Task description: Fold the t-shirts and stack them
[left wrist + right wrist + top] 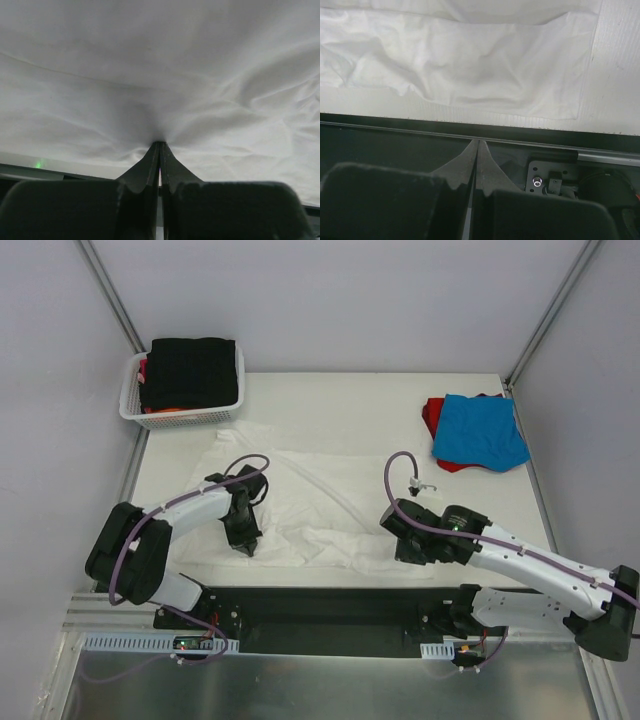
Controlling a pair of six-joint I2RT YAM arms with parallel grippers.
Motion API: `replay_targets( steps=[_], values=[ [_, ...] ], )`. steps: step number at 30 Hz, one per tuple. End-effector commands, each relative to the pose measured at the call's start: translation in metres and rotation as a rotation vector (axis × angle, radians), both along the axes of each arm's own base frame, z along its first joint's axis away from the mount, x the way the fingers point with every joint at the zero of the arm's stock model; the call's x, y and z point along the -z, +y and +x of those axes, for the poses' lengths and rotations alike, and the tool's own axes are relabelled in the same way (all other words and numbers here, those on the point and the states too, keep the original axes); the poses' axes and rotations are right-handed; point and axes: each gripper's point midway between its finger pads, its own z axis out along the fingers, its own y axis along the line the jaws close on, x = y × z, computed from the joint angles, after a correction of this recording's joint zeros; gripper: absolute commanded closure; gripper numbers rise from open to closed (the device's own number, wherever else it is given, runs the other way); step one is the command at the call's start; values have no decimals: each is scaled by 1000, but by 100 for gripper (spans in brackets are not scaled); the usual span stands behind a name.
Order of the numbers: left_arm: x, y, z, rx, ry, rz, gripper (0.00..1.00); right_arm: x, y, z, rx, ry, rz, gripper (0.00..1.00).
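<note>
One blue t-shirt (pixel 482 430), overhead only.

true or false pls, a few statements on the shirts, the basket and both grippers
1. The left gripper is shut, pinching the large white t-shirt. True.
2. The right gripper holds the bright blue t-shirt. False: it is shut on nothing, at the near edge of the table.
3. The blue t-shirt lies on the red t-shirt. True.
4. The white plastic lattice basket is empty. False: a black t-shirt tops its contents.
</note>
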Motion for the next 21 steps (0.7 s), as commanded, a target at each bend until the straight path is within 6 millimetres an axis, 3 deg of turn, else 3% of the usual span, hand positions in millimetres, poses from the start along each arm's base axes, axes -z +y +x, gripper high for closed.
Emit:
replay_targets(
  steps=[1, 11, 17, 21],
  values=[
    [8, 34, -28, 4, 158, 205, 100, -5, -4, 3, 3, -24, -16, 99],
    [-2, 60, -32, -52, 230, 423, 100, -8, -5, 5, -25, -37, -23, 99],
    [-12, 60, -23, -49, 195, 449, 100, -7, -12, 4, -32, -50, -37, 99],
    [-37, 43, -2, -43, 50, 413, 100, -2, -10, 5, -50, -42, -48, 99]
  ],
)
